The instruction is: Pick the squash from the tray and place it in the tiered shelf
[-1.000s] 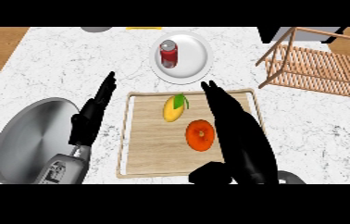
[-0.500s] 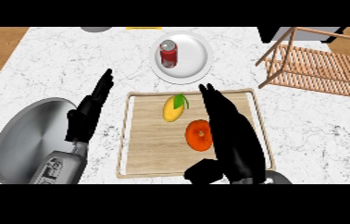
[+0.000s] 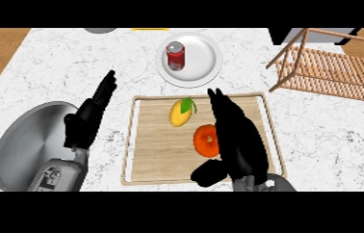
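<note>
- The right hand (image 3: 238, 140), black on a grey forearm, rises from the lower edge over the right half of the light wooden tray (image 3: 153, 164). Its fingers lie straight and together, pointing away toward the far rim, thumb tucked out to the left; it has hold of nothing.
- Just left of that hand, touching or partly under its edge, sits the round orange squash (image 3: 205, 139) on the tray.
- The left hand (image 3: 89, 116) hovers over the white marble counter (image 3: 64, 73) beside the tray's left rim, fingers straight and holding nothing.
- A round grey metal pan (image 3: 28, 145) lies at the lower left, partly under the left forearm.
- Further up the tray lies a yellow elongated fruit with a green leaf (image 3: 180, 112), left of the right hand's fingertips and apart from them.
- Beyond the tray stands a white round plate (image 3: 202, 58) bearing a red can (image 3: 175, 56).
- At the far right stands the tiered shelf of slatted light wood (image 3: 320, 66), well apart from the squash.
</note>
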`<act>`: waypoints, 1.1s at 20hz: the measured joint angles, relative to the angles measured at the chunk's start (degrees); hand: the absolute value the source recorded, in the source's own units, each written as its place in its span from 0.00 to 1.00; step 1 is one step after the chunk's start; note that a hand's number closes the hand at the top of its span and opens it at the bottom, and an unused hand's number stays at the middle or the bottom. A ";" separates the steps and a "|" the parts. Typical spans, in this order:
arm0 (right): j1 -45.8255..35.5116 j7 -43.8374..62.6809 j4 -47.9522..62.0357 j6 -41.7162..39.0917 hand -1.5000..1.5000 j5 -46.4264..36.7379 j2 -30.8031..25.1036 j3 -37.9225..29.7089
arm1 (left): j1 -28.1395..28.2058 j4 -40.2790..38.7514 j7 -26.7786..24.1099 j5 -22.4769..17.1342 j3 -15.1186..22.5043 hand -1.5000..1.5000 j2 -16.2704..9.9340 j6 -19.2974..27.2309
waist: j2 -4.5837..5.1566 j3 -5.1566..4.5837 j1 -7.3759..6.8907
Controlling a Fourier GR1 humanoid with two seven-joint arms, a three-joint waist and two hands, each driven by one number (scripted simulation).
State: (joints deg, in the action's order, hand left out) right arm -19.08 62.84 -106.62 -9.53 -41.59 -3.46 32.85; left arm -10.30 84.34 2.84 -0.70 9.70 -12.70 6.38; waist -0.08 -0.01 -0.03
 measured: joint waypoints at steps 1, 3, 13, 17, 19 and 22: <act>-0.39 0.15 0.71 -0.21 0.00 -0.36 0.57 0.14 | 0.30 -0.72 -0.77 0.29 0.13 0.50 0.49 0.07 | 0.02 0.00 0.00; 0.00 -0.20 0.92 -1.12 0.00 -0.48 0.66 -0.51 | 0.01 -1.77 -1.27 0.55 -0.27 0.50 0.75 -0.12 | 0.03 -0.01 0.06; 1.50 -1.71 5.07 -1.18 0.00 -3.96 2.43 -0.07 | -0.71 -2.75 -1.76 1.48 -2.00 0.50 1.57 -1.54 | 0.05 0.00 0.03; 0.46 -2.95 8.18 -1.30 0.00 -4.23 2.83 -2.04 | -0.34 -2.15 -1.14 2.56 -1.94 0.50 2.47 -1.44 | 0.06 0.00 -0.07; 1.84 -3.09 8.01 -1.31 0.00 -4.92 2.93 -1.39 | -0.12 -0.97 -0.28 2.69 -2.03 0.50 2.71 -1.69 | 0.03 0.01 -0.05; 3.27 -3.55 8.95 -0.62 0.00 -5.80 3.06 -0.74 | 0.25 -1.48 -1.06 4.11 -1.53 0.50 4.25 -0.83 | 0.04 0.00 -0.01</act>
State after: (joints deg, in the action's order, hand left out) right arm -15.81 59.29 -97.68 -10.15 -47.39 -0.40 32.11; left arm -10.05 82.86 1.78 3.41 8.17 -8.45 5.54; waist -0.04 -0.01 -0.05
